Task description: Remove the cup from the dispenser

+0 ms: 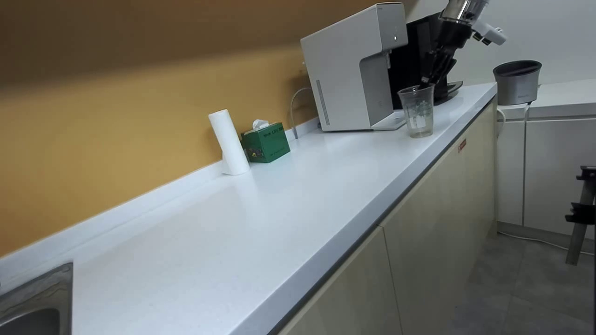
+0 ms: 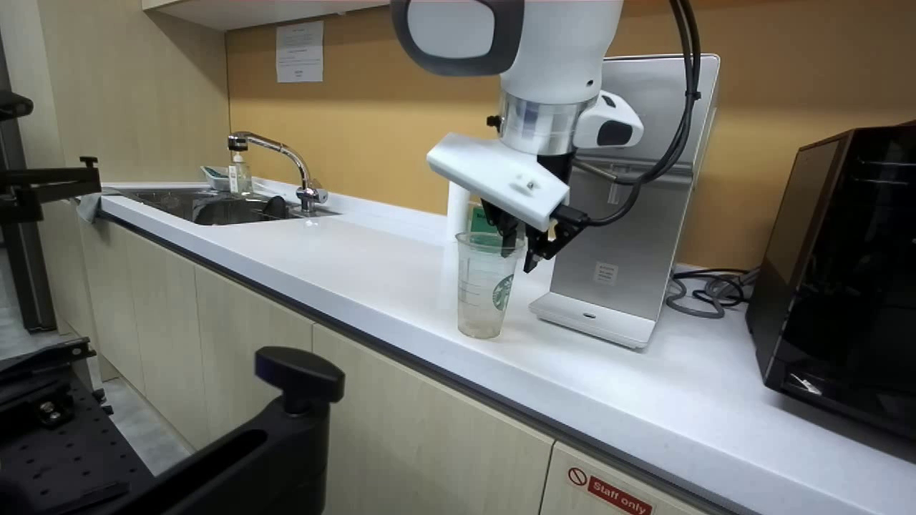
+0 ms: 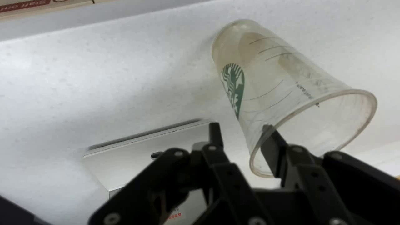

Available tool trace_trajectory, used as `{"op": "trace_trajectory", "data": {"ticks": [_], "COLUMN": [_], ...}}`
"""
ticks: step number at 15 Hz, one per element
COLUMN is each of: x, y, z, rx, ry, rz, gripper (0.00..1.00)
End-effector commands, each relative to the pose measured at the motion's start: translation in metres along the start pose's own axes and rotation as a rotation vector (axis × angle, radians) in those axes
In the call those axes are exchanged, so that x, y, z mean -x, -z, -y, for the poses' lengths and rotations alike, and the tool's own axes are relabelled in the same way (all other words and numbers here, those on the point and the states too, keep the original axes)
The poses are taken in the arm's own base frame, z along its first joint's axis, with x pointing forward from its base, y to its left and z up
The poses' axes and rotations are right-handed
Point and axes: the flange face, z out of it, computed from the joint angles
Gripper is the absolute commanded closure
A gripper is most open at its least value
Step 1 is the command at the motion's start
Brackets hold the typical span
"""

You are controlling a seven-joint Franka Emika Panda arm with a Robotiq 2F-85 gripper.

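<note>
1. I am working before the dispenser, a tall, boxy white machine with a slanted top, which stands on a long white counter.
2. The cup is clear, slightly tapered and printed with green on its side. It stands upright on the counter, outside the dispenser's niche, just off one front corner of the machine's base and apart from it.
3. My gripper points down in front of the dispenser, unclenched, its two fingers spread. One finger reaches inside the cup's mouth; the other is outside it, on the side toward the dispenser.
4. In the wrist view a gap shows between the outer finger and the cup. Whether the inner finger touches the plastic, I cannot tell.
5. To one side of the dispenser, along the yellow wall, are a green tissue box and a white paper roll; farther that way is a metal sink.
6. On the dispenser's opposite side stands a black machine.
</note>
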Motion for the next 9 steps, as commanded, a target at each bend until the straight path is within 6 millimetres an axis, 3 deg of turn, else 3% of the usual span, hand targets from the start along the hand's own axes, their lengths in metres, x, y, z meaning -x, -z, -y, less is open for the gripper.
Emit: {"op": "trace_trajectory", "data": {"ticks": [1, 5, 9], "x": [-0.01, -0.017, -0.027], "y": [0.009, 0.022, 0.047], "z": [0.005, 0.015, 0.032], "rx": [0.038, 0.111, 0.21], "ry": [0.04, 0.101, 0.192], "rz": [-0.01, -0.008, 0.004], "gripper": [0.31, 0.03, 0.0]}}
